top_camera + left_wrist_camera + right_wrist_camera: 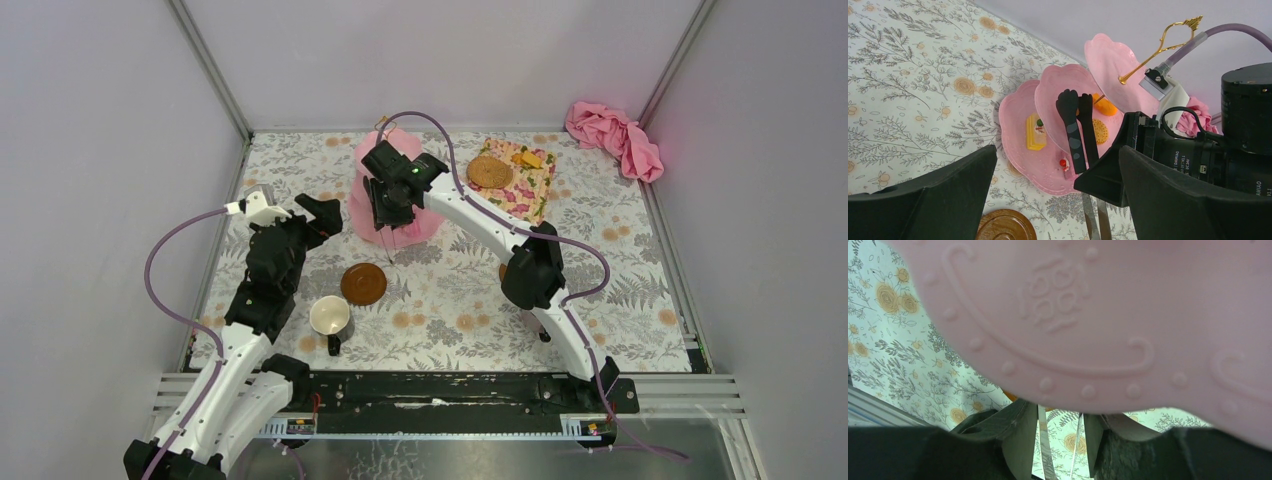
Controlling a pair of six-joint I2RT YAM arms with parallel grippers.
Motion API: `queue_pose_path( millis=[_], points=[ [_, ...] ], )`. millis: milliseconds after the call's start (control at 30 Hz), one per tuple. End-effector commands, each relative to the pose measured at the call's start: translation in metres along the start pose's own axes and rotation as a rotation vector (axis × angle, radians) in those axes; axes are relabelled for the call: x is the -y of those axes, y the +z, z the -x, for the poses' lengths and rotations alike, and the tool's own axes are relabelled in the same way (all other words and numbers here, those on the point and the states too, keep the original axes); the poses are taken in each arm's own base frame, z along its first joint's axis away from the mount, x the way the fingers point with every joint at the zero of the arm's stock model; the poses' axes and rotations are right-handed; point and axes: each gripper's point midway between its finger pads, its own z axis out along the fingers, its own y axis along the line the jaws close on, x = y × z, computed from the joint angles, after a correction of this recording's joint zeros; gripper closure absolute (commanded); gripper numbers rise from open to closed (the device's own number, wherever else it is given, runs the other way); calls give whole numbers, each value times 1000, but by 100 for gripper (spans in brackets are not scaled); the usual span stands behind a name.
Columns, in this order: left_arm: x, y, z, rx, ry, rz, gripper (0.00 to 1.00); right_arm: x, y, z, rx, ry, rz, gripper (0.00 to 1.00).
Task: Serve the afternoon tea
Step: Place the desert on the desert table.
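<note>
The pink three-tier cake stand (362,200) stands at the table's back middle. On its tiers (1018,125) lie a yellow biscuit (1036,132), orange biscuits (1104,106) and a small cherry-topped cake (1065,167). My right gripper (390,205) hovers over the stand, shut on the slim black tongs (1075,135), whose tips sit close together over the middle tier. The tongs' metal arms (1044,440) run between its fingers (1018,435) under a pink tier (1098,315). My left gripper (320,212) hangs open and empty left of the stand. A brown saucer (363,284) and white mug (330,316) sit nearer.
A floral mat (535,195) at the back right carries a round tan disc (489,172) and small biscuits (527,158). A pink cloth (615,135) lies bunched in the far right corner. Grey walls close in the flowered table.
</note>
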Motion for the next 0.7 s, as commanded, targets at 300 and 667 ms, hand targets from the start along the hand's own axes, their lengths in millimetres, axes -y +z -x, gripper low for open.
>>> queue_pose_path(
  millis=[300,667],
  points=[
    [5,2,7,30,-12,-27,0,-9,-11,16,41,-7,58,57],
    [5,2,7,29,-12,-26,0,-9,-11,15,40,-9,61,57]
  ],
)
